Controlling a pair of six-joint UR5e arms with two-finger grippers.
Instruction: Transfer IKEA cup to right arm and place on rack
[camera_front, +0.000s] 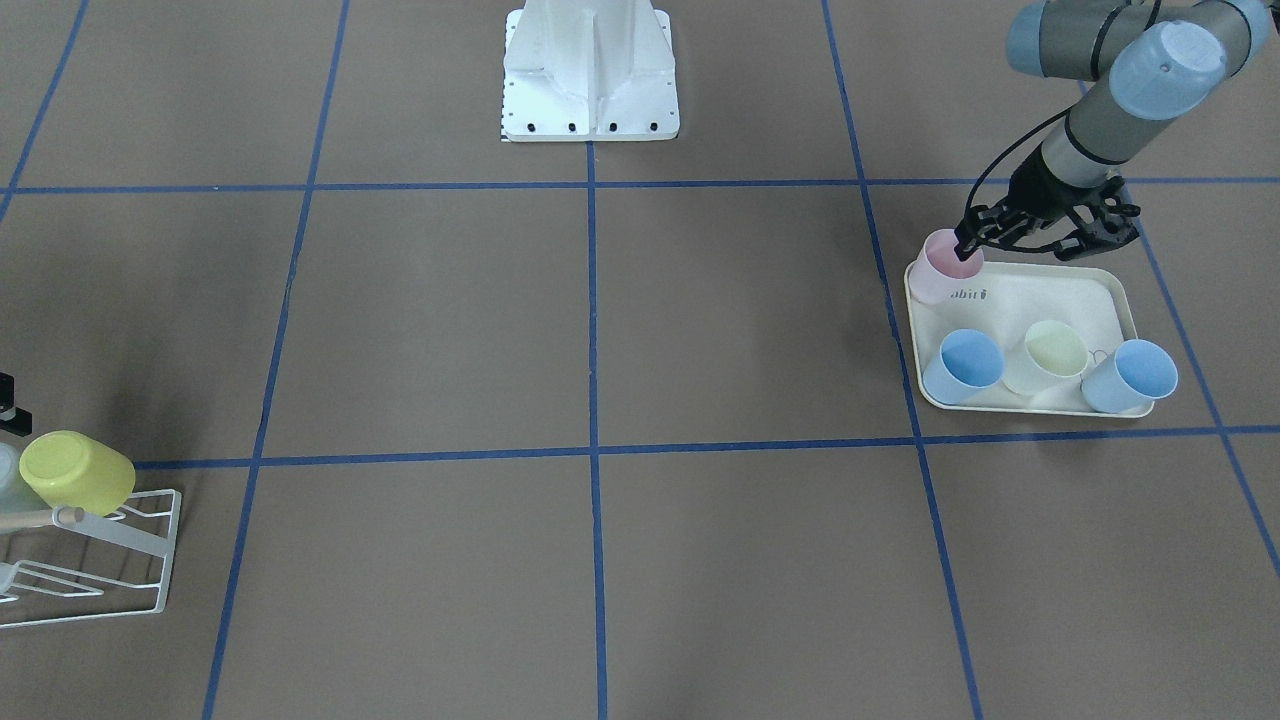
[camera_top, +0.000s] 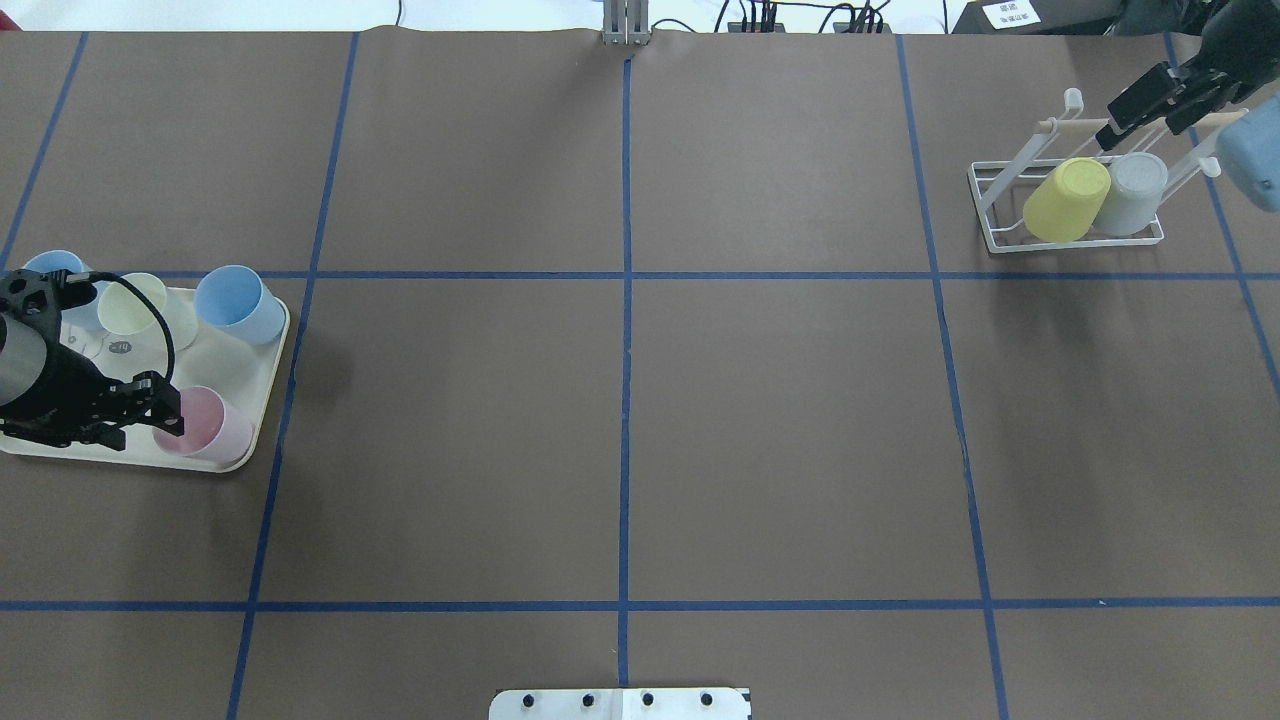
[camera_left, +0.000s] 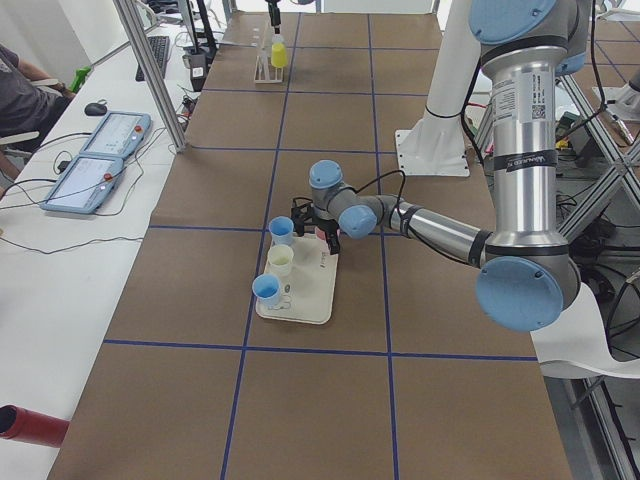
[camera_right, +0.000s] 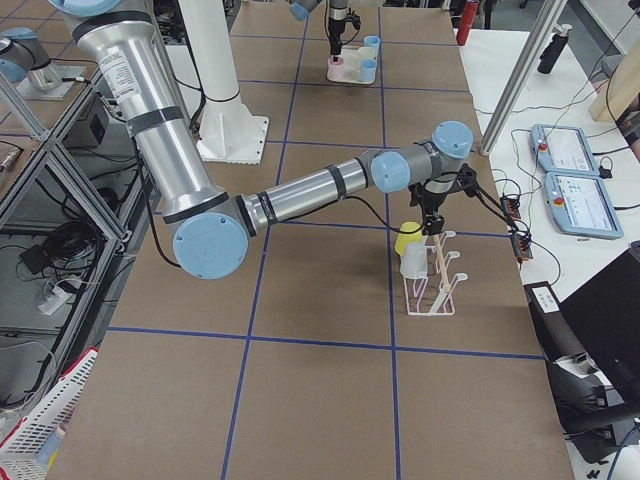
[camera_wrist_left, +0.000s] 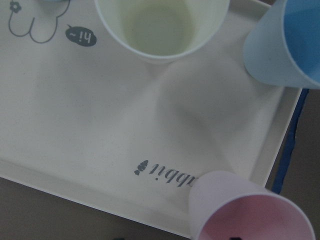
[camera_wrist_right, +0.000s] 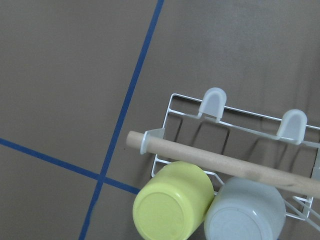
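Observation:
A pink IKEA cup (camera_front: 945, 265) (camera_top: 205, 425) (camera_wrist_left: 245, 215) stands upright at a corner of the cream rabbit-print tray (camera_front: 1010, 290) (camera_top: 255, 370). My left gripper (camera_front: 1040, 245) (camera_top: 100, 425) hangs open over the tray. One fingertip (camera_front: 967, 243) dips into the pink cup's mouth and the other is outside it, over the tray. The white wire rack (camera_top: 1000, 215) (camera_front: 150, 540) (camera_wrist_right: 165, 107) holds a yellow cup (camera_top: 1065, 200) (camera_wrist_right: 172, 205) and a pale grey cup (camera_top: 1130, 190) (camera_wrist_right: 245, 212), both mouth down. My right gripper (camera_top: 1165, 105) hovers open just above the rack, holding nothing.
Two blue cups (camera_front: 965, 365) (camera_front: 1135, 375) and a pale yellow cup (camera_front: 1050, 355) share the tray. The robot's white base (camera_front: 590, 70) sits at the table's middle edge. A side desk with tablets (camera_left: 100, 160) and a seated person (camera_left: 15, 90) flank the table.

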